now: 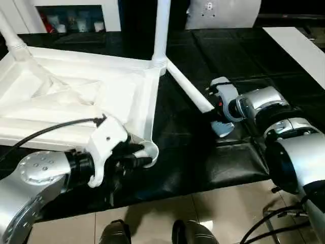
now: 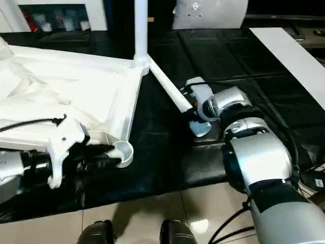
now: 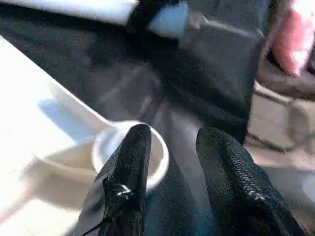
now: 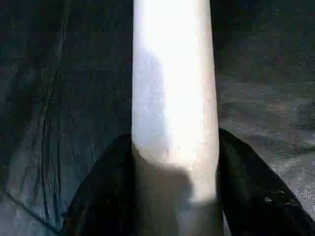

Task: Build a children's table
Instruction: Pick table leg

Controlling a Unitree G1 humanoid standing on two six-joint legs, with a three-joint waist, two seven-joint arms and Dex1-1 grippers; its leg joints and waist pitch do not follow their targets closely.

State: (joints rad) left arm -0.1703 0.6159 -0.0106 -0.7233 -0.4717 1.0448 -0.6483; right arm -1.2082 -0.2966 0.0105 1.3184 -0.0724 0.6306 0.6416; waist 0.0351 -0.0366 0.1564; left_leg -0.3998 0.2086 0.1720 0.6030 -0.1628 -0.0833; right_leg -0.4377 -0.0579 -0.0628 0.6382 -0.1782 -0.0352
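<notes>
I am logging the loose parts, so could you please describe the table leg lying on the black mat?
The loose leg is a long, round, tapered piece of smooth white plastic. It lies flat on the black mat, slanting away from the tabletop's corner socket, where an upright leg stands. The right tool has a finger on either side of its free end.

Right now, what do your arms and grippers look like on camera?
Both forearms are rounded silver shells with black joints. Each wrist carries a white plastic bracket. The left gripper and right gripper each have two black fingers. A thin black cable runs to the left bracket.
</notes>
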